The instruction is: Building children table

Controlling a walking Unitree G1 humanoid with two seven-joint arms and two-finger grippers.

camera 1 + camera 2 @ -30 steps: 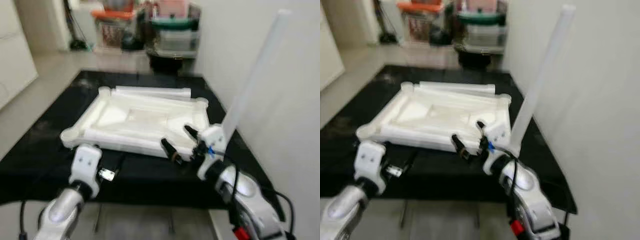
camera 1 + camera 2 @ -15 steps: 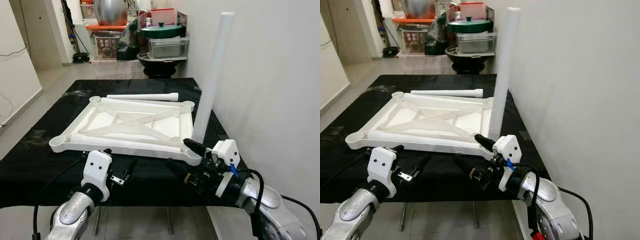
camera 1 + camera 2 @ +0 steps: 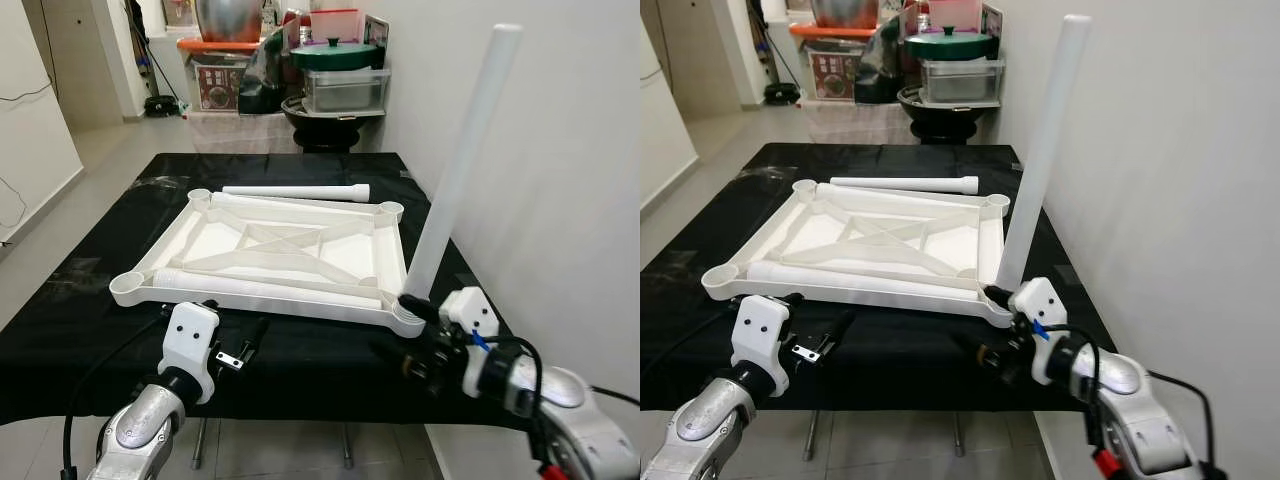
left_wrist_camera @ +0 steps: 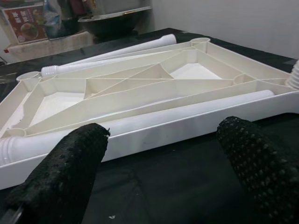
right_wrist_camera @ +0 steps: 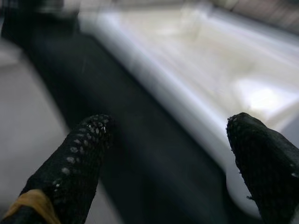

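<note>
White plastic dominates the left eye view: the tabletop (image 3: 270, 255) lies upside down on the black-draped surface (image 3: 80, 300), ribs facing up. One leg (image 3: 455, 165) stands upright in the near right corner socket, close to the wall (image 3: 560, 150). A second leg (image 3: 295, 191) lies flat on the cloth just beyond the far edge, and a third (image 3: 270, 285) lies inside the frame along its near rail. The left hand (image 3: 235, 350) hovers over the cloth just in front of the near rail. The right hand (image 3: 405, 335) sits beside the corner with the standing leg, one finger close to the socket — whether it touches I cannot tell.

Right eye view gives the same layout; bins and pots (image 3: 940, 60) are stacked behind the surface.

Left wrist view: two black fingers (image 4: 63, 175) spread wide, holding nothing, pointing at the near rail with the loose leg behind it.

Right wrist view is blurred — its fingers (image 5: 77, 163) are also spread wide and empty, above dark cloth beside a white edge of the tabletop.
</note>
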